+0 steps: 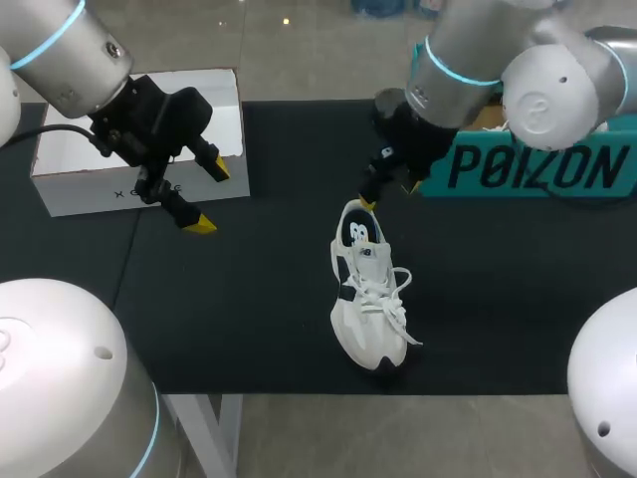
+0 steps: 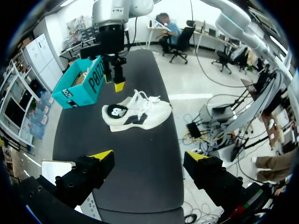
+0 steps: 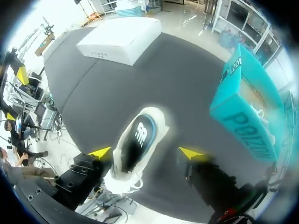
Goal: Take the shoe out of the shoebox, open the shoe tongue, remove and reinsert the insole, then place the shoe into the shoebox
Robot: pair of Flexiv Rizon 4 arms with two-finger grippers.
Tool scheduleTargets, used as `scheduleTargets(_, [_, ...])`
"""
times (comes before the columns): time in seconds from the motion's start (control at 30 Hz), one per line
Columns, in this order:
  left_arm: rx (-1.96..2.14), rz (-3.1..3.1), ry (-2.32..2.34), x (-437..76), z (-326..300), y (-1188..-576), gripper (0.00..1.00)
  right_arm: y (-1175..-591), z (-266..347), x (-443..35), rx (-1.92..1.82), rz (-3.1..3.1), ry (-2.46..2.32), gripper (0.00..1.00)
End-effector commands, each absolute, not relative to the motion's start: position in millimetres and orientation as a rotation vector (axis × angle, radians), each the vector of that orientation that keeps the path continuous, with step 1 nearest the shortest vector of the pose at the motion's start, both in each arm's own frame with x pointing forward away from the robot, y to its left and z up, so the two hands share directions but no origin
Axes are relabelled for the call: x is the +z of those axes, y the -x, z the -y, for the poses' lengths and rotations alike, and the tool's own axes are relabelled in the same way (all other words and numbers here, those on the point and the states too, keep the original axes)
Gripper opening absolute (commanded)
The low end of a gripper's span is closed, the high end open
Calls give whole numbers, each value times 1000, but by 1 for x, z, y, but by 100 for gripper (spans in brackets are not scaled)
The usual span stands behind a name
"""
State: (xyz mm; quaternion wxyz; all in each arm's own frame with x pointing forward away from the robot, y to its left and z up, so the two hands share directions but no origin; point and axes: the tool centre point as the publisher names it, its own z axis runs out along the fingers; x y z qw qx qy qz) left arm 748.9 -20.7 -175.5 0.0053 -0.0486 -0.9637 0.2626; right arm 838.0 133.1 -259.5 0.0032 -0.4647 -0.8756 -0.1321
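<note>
A wide strip of bare table lies between the white box and the shoe. The right pincer hangs over its heel; the teal shoebox walls the far right.

Matt black cloth covers the bench; the white shoe looks like soft mesh, and the teal shoebox is smooth card.
</note>
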Motion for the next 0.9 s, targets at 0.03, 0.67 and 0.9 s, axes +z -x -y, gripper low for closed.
scheduleTargets(0.03, [818,3017,152,-175,21,-749,100,-832,-145,-257,-151,2875,1607,0])
scheduleTargets(0.67, [818,3017,152,-175,21,-749,100,-828,-174,-326,-261,2778,1668,0])
scheduleTargets(0.9, [818,3017,152,-175,21,-749,100,-834,-169,-344,-266,2733,1687,0])
